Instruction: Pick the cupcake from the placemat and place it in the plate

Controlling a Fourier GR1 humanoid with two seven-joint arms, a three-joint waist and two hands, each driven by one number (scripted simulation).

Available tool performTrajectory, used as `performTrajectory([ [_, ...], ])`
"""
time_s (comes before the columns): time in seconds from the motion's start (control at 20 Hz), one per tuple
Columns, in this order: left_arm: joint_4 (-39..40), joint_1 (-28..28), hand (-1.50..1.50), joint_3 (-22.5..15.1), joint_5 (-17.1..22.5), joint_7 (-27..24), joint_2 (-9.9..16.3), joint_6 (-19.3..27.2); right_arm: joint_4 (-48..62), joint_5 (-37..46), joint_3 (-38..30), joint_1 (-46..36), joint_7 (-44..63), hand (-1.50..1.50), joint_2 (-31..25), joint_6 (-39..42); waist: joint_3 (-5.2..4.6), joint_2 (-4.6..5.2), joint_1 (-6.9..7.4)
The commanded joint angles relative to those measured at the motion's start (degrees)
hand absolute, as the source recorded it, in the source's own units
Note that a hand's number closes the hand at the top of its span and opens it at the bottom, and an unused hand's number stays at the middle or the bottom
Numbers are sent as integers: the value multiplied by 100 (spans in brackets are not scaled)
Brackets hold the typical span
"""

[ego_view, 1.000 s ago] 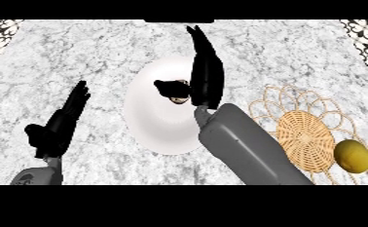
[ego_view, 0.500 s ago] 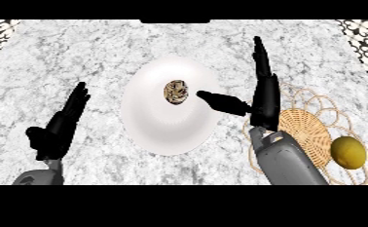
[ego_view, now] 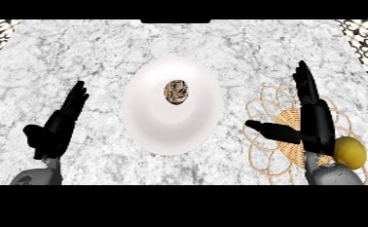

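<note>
White-and-grey marbled stone forms the counter (ego_view: pixel 215 46), seen steeply from above. A white plate (ego_view: pixel 155 128) lies at its centre, and the cupcake (ego_view: pixel 176 91) rests on the plate's upper middle, a small brown speckled item, apart from both hands. The placemat (ego_view: pixel 277 160), a woven straw disc with a looped wire border, lies to the right of the plate and does not touch it; a yellow lemon (ego_view: pixel 348 151) sits at its right side. The right hand (ego_view: pixel 314 119) is over the placemat, fingers straight and pointing away from the robot, thumb extended sideways toward the plate; it is open and holds nothing. Its grey forearm enters at the lower right corner, next to the lemon. The left hand (ego_view: pixel 59 126) shows at the lower left, fingers straight and angled up and slightly to the right, thumb spread to the left; it is open, empty, and well apart from the plate, resting over bare counter. Its grey forearm shows at the lower left edge.
</note>
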Motion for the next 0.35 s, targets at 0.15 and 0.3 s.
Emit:
performTrajectory([
  [0.15, 354, -75, 0, 160, -139, -253, -44, -120, 162, -110, -631, 536, -612, -150, -179, 937, -6, -2, 6],
  [0.3, -142, -102, 0, 146, -56, 273, -110, -80, 524, -70, -861, 742, -1332, -150, 51, 908, -4, -3, 8],
])
